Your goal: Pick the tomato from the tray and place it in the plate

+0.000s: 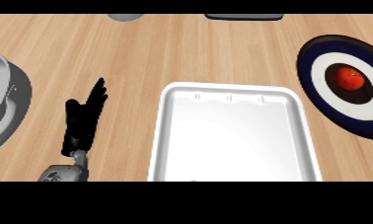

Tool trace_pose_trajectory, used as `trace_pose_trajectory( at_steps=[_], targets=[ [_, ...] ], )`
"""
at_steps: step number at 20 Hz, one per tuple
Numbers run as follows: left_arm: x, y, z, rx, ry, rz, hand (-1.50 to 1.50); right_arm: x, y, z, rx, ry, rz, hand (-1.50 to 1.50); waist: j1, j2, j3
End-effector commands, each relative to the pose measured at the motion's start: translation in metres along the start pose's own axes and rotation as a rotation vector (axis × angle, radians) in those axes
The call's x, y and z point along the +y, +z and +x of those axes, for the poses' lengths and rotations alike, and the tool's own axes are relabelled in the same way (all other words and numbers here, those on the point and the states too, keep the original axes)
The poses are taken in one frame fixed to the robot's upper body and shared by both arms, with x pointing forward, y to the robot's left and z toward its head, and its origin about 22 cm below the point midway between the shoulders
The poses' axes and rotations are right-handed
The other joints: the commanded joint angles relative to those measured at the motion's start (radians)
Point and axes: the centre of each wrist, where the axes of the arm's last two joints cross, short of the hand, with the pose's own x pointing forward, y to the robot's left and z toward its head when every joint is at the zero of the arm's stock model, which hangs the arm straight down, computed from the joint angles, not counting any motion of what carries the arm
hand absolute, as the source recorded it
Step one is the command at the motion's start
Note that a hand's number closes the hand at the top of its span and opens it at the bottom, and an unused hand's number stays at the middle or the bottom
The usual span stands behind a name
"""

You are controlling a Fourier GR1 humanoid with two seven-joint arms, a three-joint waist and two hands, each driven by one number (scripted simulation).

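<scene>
The tomato (pixel 350 78) already sits in the plate (pixel 315 65) at the frame's right edge, the tray (pixel 232 134) at lower centre holds nothing, my left hand (pixel 83 119) rests with fingers straight and empty at lower left, so I judge nothing remains to do.

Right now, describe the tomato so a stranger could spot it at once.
Start at the big white tray in the middle of the wooden counter, then look right to the dark blue plate with a white ring at the edge. The tomato sits at its centre, the only small red round thing in view.
</scene>
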Motion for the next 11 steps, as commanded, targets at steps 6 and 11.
trace_pose_trajectory(
  at_steps=[6, 11],
  targets=[
    [-0.01, -0.006, 0.005, 0.001, 0.003, -0.018, 0.0, -0.017, 0.004, 0.002, 0.031, 0.028, -0.112, -1.5, 0.009, 0.006, 0.002],
    [-0.018, -0.002, -0.003, -0.018, 0.001, -0.018, 0.0, -0.017, 0.006, 0.0, 0.05, 0.084, -0.118, -1.5, 0.01, 0.004, 0.002]
  ],
)
